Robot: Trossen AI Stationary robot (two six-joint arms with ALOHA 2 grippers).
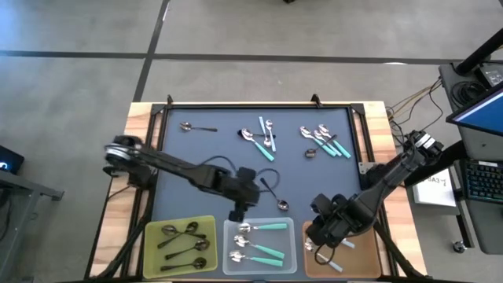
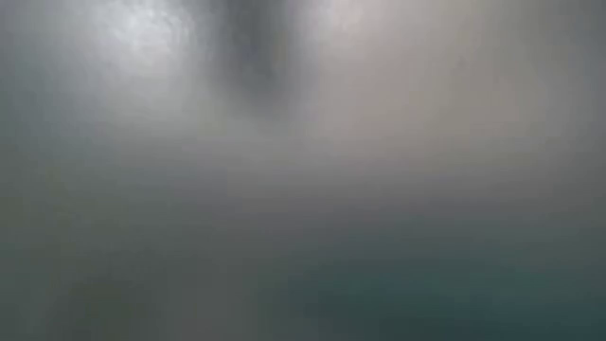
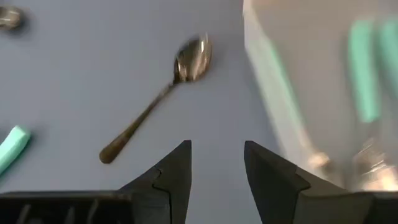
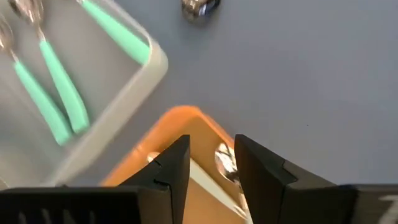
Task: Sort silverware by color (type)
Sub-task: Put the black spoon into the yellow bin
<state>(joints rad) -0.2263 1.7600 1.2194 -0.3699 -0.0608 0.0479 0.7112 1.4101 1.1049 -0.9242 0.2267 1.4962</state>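
My left gripper (image 3: 216,163), part open and empty, hovers near the dark spoon (image 3: 155,102); next I grab it.

You see a wooden table (image 1: 118,236) topped by a dark blue mat (image 1: 228,157). Along the mat's near edge sit three trays: yellow (image 1: 155,253), clear (image 1: 291,253), orange (image 1: 369,253). Loose spoons lie on the mat: one dark spoon (image 1: 195,127) far left, a teal cluster (image 1: 262,138) mid-back, another cluster (image 1: 324,140) to its right, and a dark spoon (image 1: 275,196) near the clear tray.
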